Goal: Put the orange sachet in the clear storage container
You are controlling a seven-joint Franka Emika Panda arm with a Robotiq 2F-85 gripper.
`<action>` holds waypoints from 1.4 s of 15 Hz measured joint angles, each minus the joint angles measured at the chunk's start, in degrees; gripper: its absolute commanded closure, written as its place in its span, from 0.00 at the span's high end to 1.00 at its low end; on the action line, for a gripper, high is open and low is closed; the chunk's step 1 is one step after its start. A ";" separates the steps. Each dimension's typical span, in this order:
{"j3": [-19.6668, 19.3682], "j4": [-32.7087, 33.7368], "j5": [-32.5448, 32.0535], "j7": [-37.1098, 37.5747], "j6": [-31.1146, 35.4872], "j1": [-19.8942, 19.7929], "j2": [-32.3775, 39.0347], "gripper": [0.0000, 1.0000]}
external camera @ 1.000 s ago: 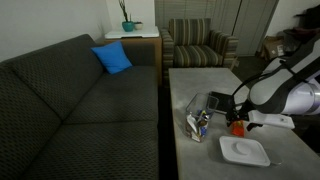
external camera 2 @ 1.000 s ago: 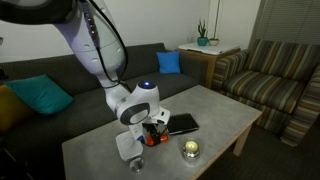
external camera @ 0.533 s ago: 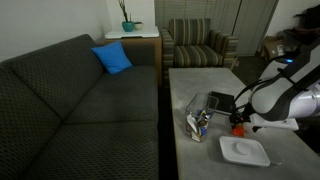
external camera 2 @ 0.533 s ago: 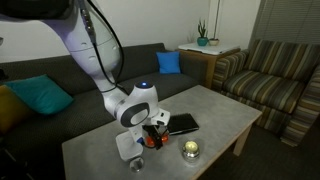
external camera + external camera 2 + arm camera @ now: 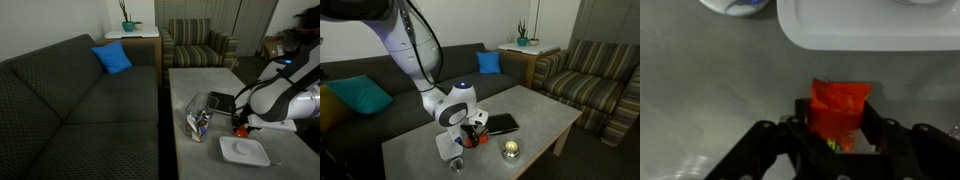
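The orange sachet (image 5: 838,103) stands on the grey table just below the white plate's edge in the wrist view. My gripper (image 5: 837,113) has its two black fingers at the sachet's sides, still closing on it. In both exterior views the sachet (image 5: 238,128) (image 5: 472,134) shows as a small orange-red spot under the gripper, low over the table. The clear storage container (image 5: 198,123), a small tub with mixed-colour items inside, stands a short way from the gripper near the table's sofa-side edge. In an exterior view the container (image 5: 457,164) sits behind the plate.
A white square plate (image 5: 244,151) (image 5: 870,28) lies right beside the sachet. A flat black device (image 5: 218,102) (image 5: 502,123) lies behind the gripper. A round silver tin (image 5: 510,150) stands near the table's front. A dark sofa (image 5: 80,110) runs along the table.
The jaws stood wide around the sachet a second ago and are closing in on it. The arm has barely moved.
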 measured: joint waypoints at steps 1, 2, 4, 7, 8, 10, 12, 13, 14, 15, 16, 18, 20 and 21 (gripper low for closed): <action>0.20 -0.02 0.00 0.00 0.06 -0.04 0.00 0.20; 0.29 -0.03 0.00 0.00 0.17 -0.05 0.00 0.18; 0.36 -0.03 0.00 -0.01 0.38 -0.06 -0.01 0.18; 0.36 -0.05 0.00 -0.05 0.79 -0.08 0.00 0.18; 0.35 -0.05 0.00 -0.10 1.02 -0.08 0.00 0.18; 0.23 -0.05 -0.02 -0.27 1.41 -0.03 -0.01 0.18; -0.44 0.09 -0.11 -0.61 1.70 0.29 -0.03 0.18; -0.88 0.23 -0.12 -0.73 1.72 0.49 -0.04 0.18; -1.28 0.40 -0.22 -0.98 1.72 0.66 -0.06 0.18; -1.75 0.62 -0.36 -1.25 1.78 0.94 -0.07 0.18; -2.26 0.87 -0.56 -1.41 1.81 1.30 -0.10 0.18; -2.99 1.36 -1.35 -1.77 2.52 2.00 -0.14 0.18; -3.63 1.45 -2.09 -1.88 4.43 2.82 -0.37 0.18; -4.09 1.40 -2.30 -1.90 5.69 3.37 -0.57 0.18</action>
